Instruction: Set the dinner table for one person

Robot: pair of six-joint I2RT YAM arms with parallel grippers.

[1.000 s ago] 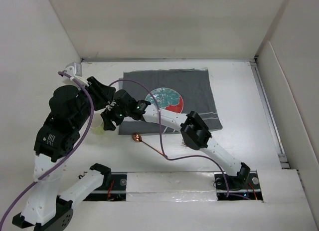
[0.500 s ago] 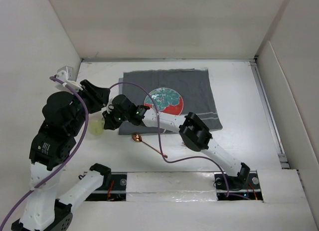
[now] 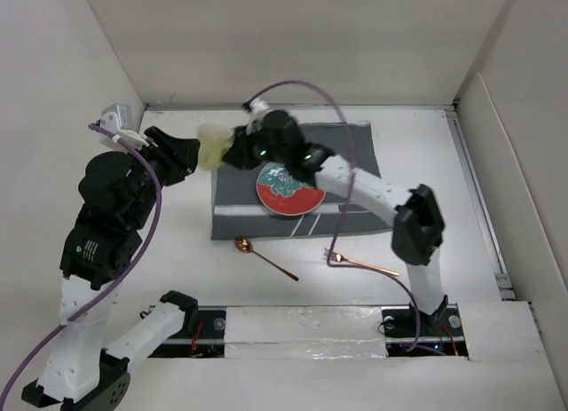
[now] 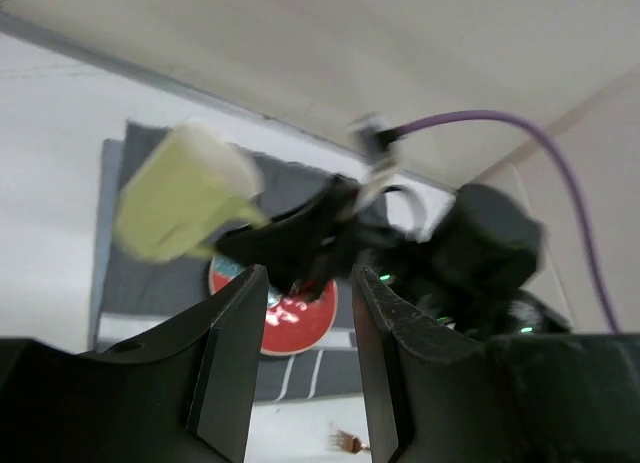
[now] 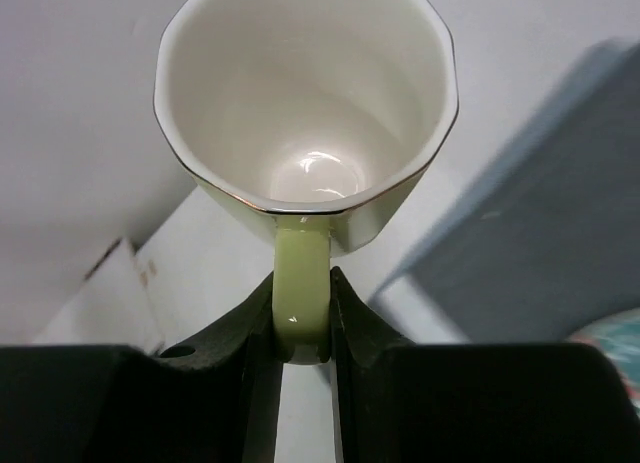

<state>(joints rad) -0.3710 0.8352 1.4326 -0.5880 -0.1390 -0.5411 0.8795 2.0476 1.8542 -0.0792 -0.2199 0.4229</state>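
My right gripper [image 3: 232,151] pinched the pale green cup [image 3: 213,145] by its handle [image 5: 300,303], fingers [image 5: 248,335] pressed on either side, cup mouth facing my wrist. The cup was held off the dinner table [image 3: 426,180], by the far left corner of the grey placemat [image 3: 355,158]. My left gripper [image 3: 185,154] hung just beside the cup, fingers spread, nothing between them. Red-and-teal plate [image 3: 288,187] lay on the placemat. Copper spoon [image 3: 262,256] and fork [image 3: 362,265] lay on bare table, nearer my bases.

Right arm [image 3: 364,187] spans placemat [image 3: 355,149] above plate [image 3: 288,196]; left pincer [image 3: 193,154] crowds mug [image 3: 213,145]; dinner table [image 3: 435,189] right side open.
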